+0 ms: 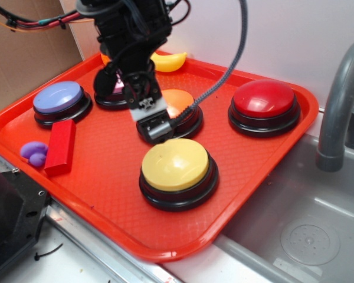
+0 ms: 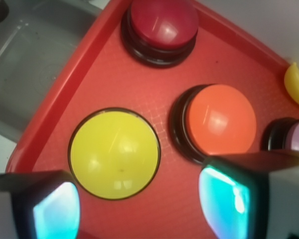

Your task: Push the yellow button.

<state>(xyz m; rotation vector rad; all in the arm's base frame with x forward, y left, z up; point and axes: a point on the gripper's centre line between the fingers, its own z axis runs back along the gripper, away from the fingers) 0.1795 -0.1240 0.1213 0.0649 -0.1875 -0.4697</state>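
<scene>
The yellow button [image 1: 176, 163] is a pale-yellow dome on a black base at the front middle of the red tray [image 1: 106, 183]. In the wrist view the yellow button [image 2: 114, 153] lies just ahead of my left finger. My gripper [image 1: 153, 125] hangs just behind the button, over the front edge of the orange button [image 1: 182, 101], and does not touch the yellow dome. In the wrist view my gripper [image 2: 139, 206] is open and empty, with bare tray between the fingers.
The orange button [image 2: 221, 119] sits by my right finger. The tray also holds a red button [image 1: 264, 98], a lilac-blue button [image 1: 59, 97], a toy banana [image 1: 171, 61], a red block [image 1: 60, 147] and a purple toy [image 1: 34, 152]. A sink [image 1: 307, 236] and faucet [image 1: 336, 106] are at right.
</scene>
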